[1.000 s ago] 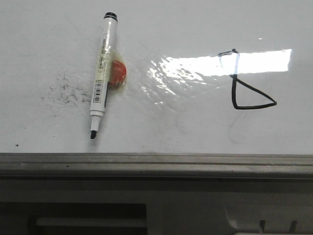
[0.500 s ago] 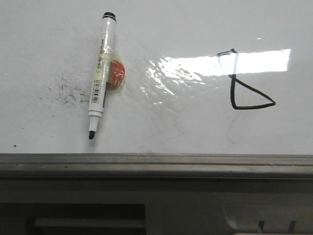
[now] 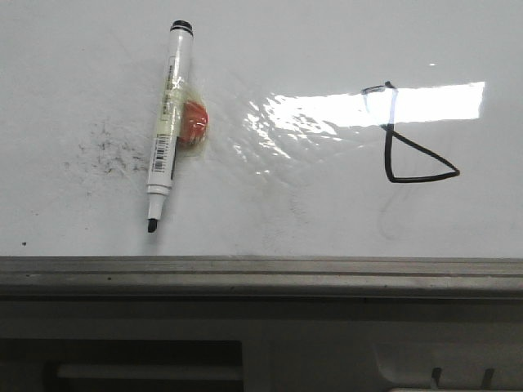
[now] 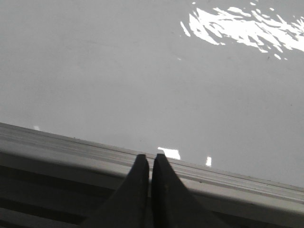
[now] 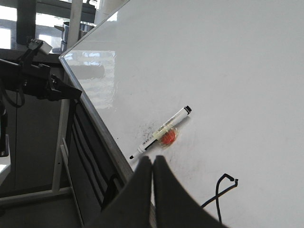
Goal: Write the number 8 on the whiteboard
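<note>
Here, the thin black marker number 8 (image 3: 409, 135) sits on the right part of the large glossy white whiteboard (image 3: 327, 212), its small upper loop in the glare and its angular lower loop below it. Well to its left lies a white uncapped marker pen (image 3: 166, 126) with an orange lump (image 3: 194, 122) taped to it, beside a grey speckled smudge (image 3: 110, 155). My left hand (image 4: 151, 159) and my right hand (image 5: 152, 161) are both closed and hold nothing, the left at the grey metal rail (image 4: 71, 152).

My left claw (image 4: 150, 159) has its two dark fingers (image 4: 135, 190) pressed together, tips touching. The tips sit over the grey rail (image 4: 71, 152) at the edge of the whiteboard (image 4: 118, 71). The board looks plain grey-white here, with a bright patch of light (image 4: 242, 26) in one corner
</note>
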